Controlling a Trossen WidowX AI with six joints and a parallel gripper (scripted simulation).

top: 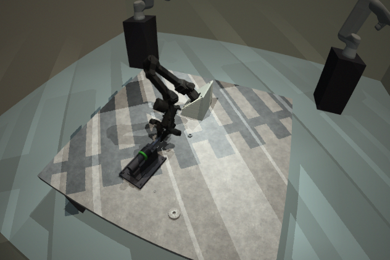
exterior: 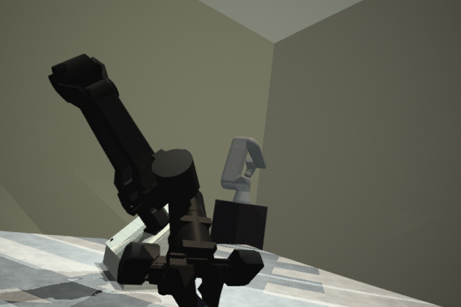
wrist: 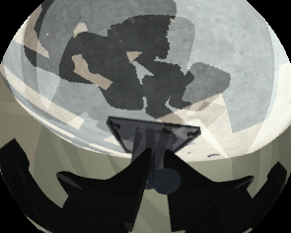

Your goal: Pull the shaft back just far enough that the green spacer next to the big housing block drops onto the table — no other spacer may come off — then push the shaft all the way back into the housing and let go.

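While my pincer (top: 161, 137) (exterior: 200, 292) (wrist: 157, 152) is nearly shut, its fingers are clamped on the slim, dark blue-grey shaft (top: 155, 142) (exterior: 200, 301) (wrist: 166, 181), whose round end shows between them in the wrist view. From my grip the shaft slopes towards the near left, into a dark, cylindrical assembly (top: 134, 165) with a smooth surface. Around it sits the green spacer (top: 142, 155), a bright, thin ring up on the assembly, off the bench (top: 239, 188) (exterior: 33, 272) (wrist: 222, 44). Below is a flat, rectangular, dark base plate (top: 141, 184) (wrist: 114, 125) with small holes at its corners.

I cannot make out any other spacers, nor tell how deep the shaft reaches inside. My fingers hide part of it, and the lower edge of the exterior view cuts off their tips.

The bench has a mottled, stone-like top crossed by hard-edged shadows. Just beyond my pincer to the right lies a small dark ring (top: 188, 135); a pale, thick disc (top: 170, 215) with a central hole lies near, right of the plate. Farther off, a pale, slanted block (top: 200, 109) (exterior: 125, 236) stands partly behind my arm in the exterior view.
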